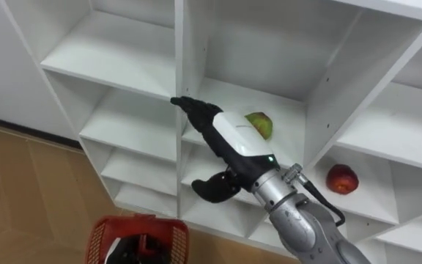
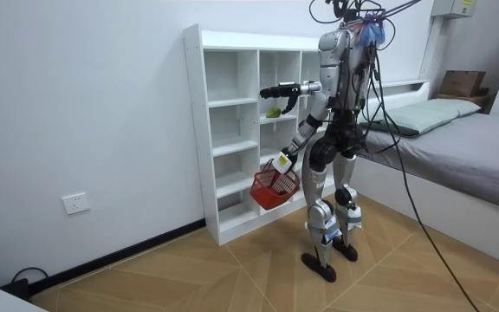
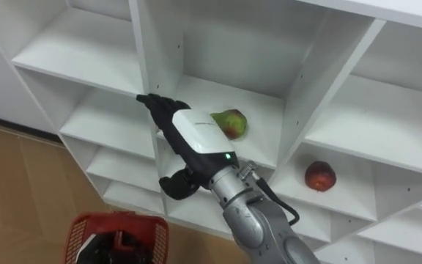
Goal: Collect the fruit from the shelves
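The right hand [image 1: 226,132] reaches into the middle compartment of the white laminate shelving unit [image 1: 123,51], close by the left divider's edge. Its fingers [image 1: 196,110] are straight and together, thumb spread below. A rounded green-red fruit [image 1: 259,125] lies just beside it, with bare shelf behind. A glossy red apple [image 1: 341,179] sits one compartment right, lower. The left hand [image 2: 281,159] is curled round the handle of a red mesh basket [image 1: 105,231] above the wood-plank floor [image 1: 28,191].

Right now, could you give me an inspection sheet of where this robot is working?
Surface: white open shelf unit.
Job's things: green-and-red fruit in a middle compartment; round red apple in the compartment to its right; red plastic basket held below.
Clutter: nothing seen.
Hands: right hand open, fingers straight, at that compartment's front, left of the fruit; left hand shut on the basket's handle.
Cables: black ones trailing from the robot's back; one along the right forearm.
Surroundings: wooden floor; grey bed behind the robot.
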Controlling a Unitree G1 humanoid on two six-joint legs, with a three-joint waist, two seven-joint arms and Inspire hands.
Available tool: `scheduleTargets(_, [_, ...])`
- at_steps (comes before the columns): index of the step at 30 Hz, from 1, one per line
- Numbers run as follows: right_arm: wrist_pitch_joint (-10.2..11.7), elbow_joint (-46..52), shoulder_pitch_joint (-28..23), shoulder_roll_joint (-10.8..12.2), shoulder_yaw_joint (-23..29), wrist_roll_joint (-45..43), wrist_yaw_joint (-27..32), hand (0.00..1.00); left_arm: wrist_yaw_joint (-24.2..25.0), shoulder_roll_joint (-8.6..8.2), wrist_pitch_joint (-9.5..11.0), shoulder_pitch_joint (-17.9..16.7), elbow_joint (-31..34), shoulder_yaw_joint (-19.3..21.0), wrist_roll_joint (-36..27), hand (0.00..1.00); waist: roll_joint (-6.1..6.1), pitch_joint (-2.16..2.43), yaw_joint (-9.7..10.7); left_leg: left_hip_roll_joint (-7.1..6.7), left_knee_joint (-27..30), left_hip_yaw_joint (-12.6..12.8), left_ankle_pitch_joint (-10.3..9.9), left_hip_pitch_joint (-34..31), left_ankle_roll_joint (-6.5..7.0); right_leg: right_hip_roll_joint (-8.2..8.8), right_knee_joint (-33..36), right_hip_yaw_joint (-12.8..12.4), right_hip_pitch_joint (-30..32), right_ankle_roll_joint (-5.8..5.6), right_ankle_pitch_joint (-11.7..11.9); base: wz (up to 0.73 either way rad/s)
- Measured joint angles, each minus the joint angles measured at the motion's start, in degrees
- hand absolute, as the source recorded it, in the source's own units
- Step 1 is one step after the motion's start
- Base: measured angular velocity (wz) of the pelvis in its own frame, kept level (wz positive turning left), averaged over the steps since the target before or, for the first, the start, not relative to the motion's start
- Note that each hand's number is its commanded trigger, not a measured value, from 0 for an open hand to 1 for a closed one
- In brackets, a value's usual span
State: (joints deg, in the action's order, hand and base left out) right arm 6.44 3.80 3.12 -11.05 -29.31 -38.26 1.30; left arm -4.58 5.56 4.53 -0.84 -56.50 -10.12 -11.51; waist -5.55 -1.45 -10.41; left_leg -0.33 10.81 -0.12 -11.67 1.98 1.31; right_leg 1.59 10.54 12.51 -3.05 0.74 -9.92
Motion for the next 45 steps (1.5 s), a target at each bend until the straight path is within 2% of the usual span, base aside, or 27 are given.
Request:
scheduleTargets(5, [0.29,2.4,0.34,-0.14,3.12,0.05,0.32,0.0,0.01,-0.14,0.06,-0.09,0.14,3.08,-0.1,1.0,-0.44,0.29,0.36,-0.01,-0.03,-0.11,0.01,0.81,0.01,0.03,-0.06,0.14,-0.9,0.0,0.0,0.0])
scheduleTargets(9, [0.76,4.02,0.53,-0.3,6.24,0.01,2.77,0.0,0.1,0.55,0.39,-0.1,0.11,3.31,0.01,1.0,-1.46,0.88,0.52,-0.01,-0.11,-0.23,0.01,1.9,0.01,0.03,-0.3,0.33,-2.45,0.0,0.0,0.02])
scheduleTargets(14, [1.03,4.01,1.19,-0.27,7.48,0.05,5.13,0.0,0.13,0.45,0.5,-0.1,-0.58,3.83,0.5,1.0,-2.29,0.56,0.55,-0.08,-0.38,-0.31,-0.05,2.54,-0.01,0.0,-0.86,0.49,-3.55,-0.11,0.05,0.0])
scheduleTargets(20, [1.1,3.85,1.54,-0.37,8.24,0.98,8.0,0.0,0.14,0.38,0.26,-1.06,-0.63,3.9,1.09,1.0,-2.16,0.46,0.61,-0.1,0.02,-0.36,-0.05,2.57,-0.02,-0.01,-0.86,0.59,-3.7,-0.18,0.11,0.0])
scheduleTargets(23, [1.19,1.1,1.54,-0.55,8.46,5.39,10.05,0.0,0.13,0.33,-0.4,-1.47,-0.32,4.43,1.07,1.0,-2.15,0.45,0.68,-0.12,0.27,-0.59,-0.04,2.82,-0.01,0.04,-0.88,1.0,-3.98,-0.18,0.11,0.03])
scheduleTargets(26, [1.18,-1.67,1.54,-1.79,9.01,8.65,10.63,0.0,0.1,0.51,-0.4,-1.53,-0.26,4.63,1.17,1.0,-2.01,0.35,0.68,-0.2,0.52,-0.72,-0.04,2.71,-0.01,0.08,-0.9,1.1,-3.97,-0.19,0.11,0.03])
scheduleTargets(32, [1.15,-3.97,1.49,-2.63,13.81,12.29,11.32,0.0,0.16,0.92,-0.44,-2.5,3.34,7.06,3.23,1.0,-1.83,0.23,0.93,-0.19,0.46,-0.85,-0.04,2.65,-0.01,0.13,-0.9,1.63,-4.03,-0.19,0.11,0.0])
scheduleTargets(37, [1.13,-5.91,1.33,-2.8,13.99,13.45,11.41,0.0,0.73,1.48,-0.43,-2.93,3.78,6.96,3.26,1.0,-1.98,0.28,1.29,-0.21,0.48,-0.96,-0.04,2.85,-0.01,0.15,-0.9,1.6,-4.24,-0.2,0.11,0.0])
scheduleTargets(41, [0.99,-10.21,1.32,-2.78,13.74,16.38,11.43,0.0,0.78,1.52,-0.44,-4.12,4.56,6.67,3.22,1.0,-2.63,0.54,1.67,-0.36,0.67,-1.38,-0.03,2.72,0.01,0.27,-0.84,1.71,-4.39,-0.2,0.1,0.05])
scheduleTargets(45, [-0.87,-12.79,0.97,-2.49,13.55,17.54,11.3,0.0,0.79,1.22,-1.3,-4.46,5.48,6.68,4.95,1.0,-2.93,0.54,1.68,-0.39,0.89,-1.71,-0.05,2.49,0.01,0.24,-0.83,1.81,-4.46,-0.24,0.09,0.03])
